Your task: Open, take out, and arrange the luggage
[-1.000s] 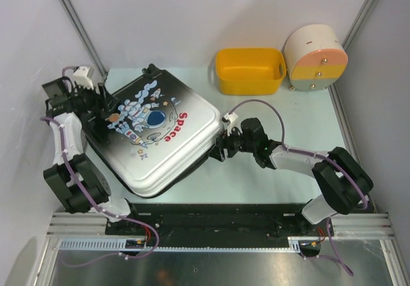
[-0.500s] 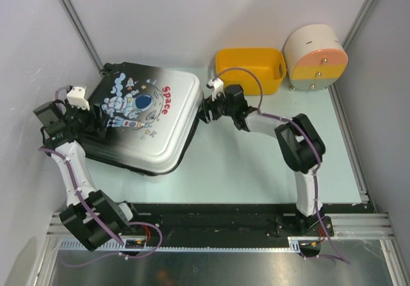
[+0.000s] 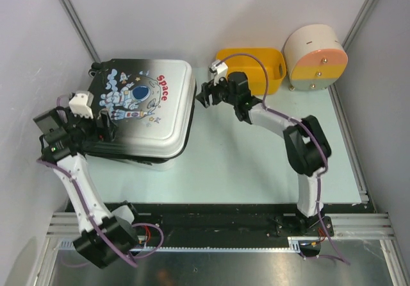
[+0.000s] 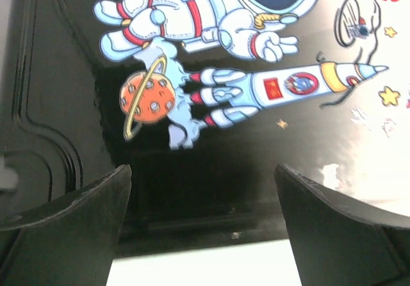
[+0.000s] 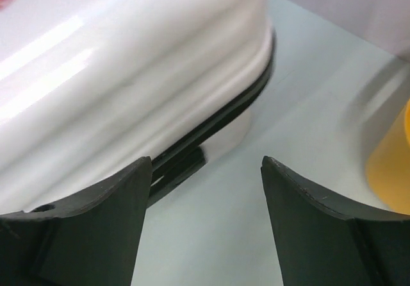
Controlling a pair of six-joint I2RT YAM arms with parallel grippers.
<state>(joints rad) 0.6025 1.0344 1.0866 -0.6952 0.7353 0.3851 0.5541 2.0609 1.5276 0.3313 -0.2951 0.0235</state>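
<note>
Pale table (image 3: 256, 164): luggage (image 3: 144, 109) apparently shut, yellow basket (image 3: 246, 82) nearby.

One luggage (image 3: 147, 116), one basket (image 3: 250, 82), one box (image 3: 315, 58)

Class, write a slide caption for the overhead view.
Left gripper and right gripper, both open, flank a closed astronaut-print suitcase; yellow basket and drawer box to its right.

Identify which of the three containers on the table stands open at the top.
The yellow basket: open-topped, while the luggage and the round drawer box are both closed.
</note>
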